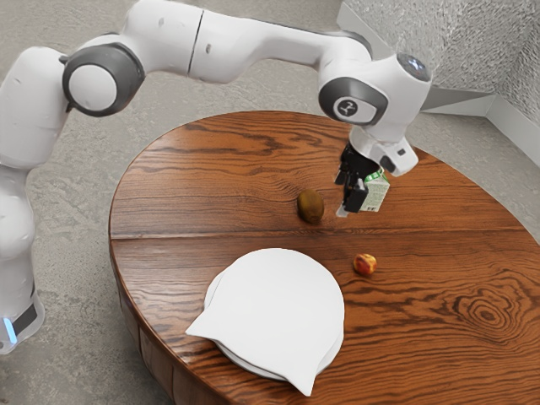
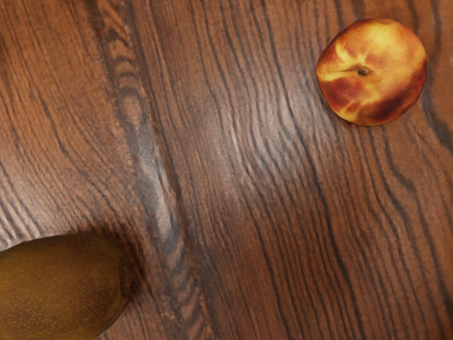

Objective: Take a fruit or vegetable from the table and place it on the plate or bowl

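Observation:
A brown kiwi (image 1: 310, 206) lies near the middle of the round wooden table (image 1: 194, 169). A small red-yellow peach (image 1: 364, 264) lies closer to the front, to the exterior view's right of the white plate (image 1: 278, 316). My gripper (image 1: 351, 201) hangs just above the table, right of the kiwi and behind the peach, open and holding nothing. In the wrist view the kiwi (image 2: 56, 287) is close under my hand, and the peach (image 2: 371, 71) lies farther off on bare wood.
A small green-and-white carton (image 1: 376, 193) stands directly behind my gripper, partly hidden by the fingers. The plate sits at the table's front edge. Bare wood stretches across the table's back and the exterior view's right.

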Robot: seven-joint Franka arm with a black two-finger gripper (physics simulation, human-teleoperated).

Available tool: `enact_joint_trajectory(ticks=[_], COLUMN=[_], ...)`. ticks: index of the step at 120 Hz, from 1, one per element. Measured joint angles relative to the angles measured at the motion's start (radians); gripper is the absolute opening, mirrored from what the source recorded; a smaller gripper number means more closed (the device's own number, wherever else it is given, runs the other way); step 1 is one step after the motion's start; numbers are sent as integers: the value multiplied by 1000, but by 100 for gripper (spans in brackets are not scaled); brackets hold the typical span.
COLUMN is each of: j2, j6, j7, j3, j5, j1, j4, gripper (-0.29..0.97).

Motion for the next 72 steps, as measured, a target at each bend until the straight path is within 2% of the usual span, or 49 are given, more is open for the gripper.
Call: enact_joint_trajectory(ticks=[18,72], j2=[47,165], j6=[71,237], j7=[23,94], j3=[-11,-40], j5=[-23,-34], j1=[0,3], j4=[5,10], gripper=[68,68])
